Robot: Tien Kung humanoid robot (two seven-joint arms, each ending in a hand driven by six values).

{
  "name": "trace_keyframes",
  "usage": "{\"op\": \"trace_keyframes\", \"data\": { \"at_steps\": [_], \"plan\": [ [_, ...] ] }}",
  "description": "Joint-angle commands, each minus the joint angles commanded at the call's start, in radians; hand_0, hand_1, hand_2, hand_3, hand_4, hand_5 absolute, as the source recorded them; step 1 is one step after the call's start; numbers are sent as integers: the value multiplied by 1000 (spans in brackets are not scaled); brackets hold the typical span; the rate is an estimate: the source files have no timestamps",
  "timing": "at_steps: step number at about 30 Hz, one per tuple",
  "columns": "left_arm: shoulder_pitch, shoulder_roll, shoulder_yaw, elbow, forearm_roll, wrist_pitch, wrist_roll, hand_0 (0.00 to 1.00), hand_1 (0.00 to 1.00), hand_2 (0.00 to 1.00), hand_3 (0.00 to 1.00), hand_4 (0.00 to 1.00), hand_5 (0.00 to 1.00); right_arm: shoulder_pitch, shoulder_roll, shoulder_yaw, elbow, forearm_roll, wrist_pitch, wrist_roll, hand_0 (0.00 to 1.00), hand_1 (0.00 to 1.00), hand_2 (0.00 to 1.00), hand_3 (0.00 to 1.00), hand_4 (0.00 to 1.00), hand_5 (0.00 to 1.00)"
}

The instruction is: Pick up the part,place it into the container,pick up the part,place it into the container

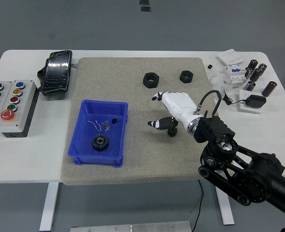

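Mat: a coarse grey-beige rectangular pad covers the middle of the white bench.
Container: a glossy blue plastic bin, rectangular and open-topped, sits at the mat's left.
Gear: a small black toothed metal gear lies flat inside the bin.
Nuts: two black hexagonal nuts rest at the mat's far edge.
Right robot hand: a smooth white shell with black fingertips, fingers spread and empty, over the mat's centre, well right of the gear.

Robotics lab: button box, parts bin, loose electrical components.
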Motion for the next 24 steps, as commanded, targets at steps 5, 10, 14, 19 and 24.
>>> {"op": "trace_keyframes", "data": {
  "at_steps": [5,10,14,19,24],
  "plan": [
    [0,0,0,0,1,0,0,615,557,545,635,700,293,-12,-9,-20,-19,-41,37,-24,438,553,665,685,687,256],
    [0,0,1,0,0,-1,-1,615,557,545,635,700,293,-16,-26,-30,-22,-49,90,-39,438,553,665,685,687,256],
    [1,0,0,0,1,-1,-1,615,557,545,635,700,294,-20,-38,-38,-13,-35,109,-42,423,530,600,643,468,274],
    [0,0,3,0,-1,-1,-1,615,557,545,634,700,294,-24,-42,-44,-8,-20,105,-38,435,469,506,554,249,165],
    [-1,0,10,0,-8,-1,-3,615,557,545,634,700,294,-27,-45,-50,-12,-13,103,-34,417,398,371,461,187,71]
  ]
}}
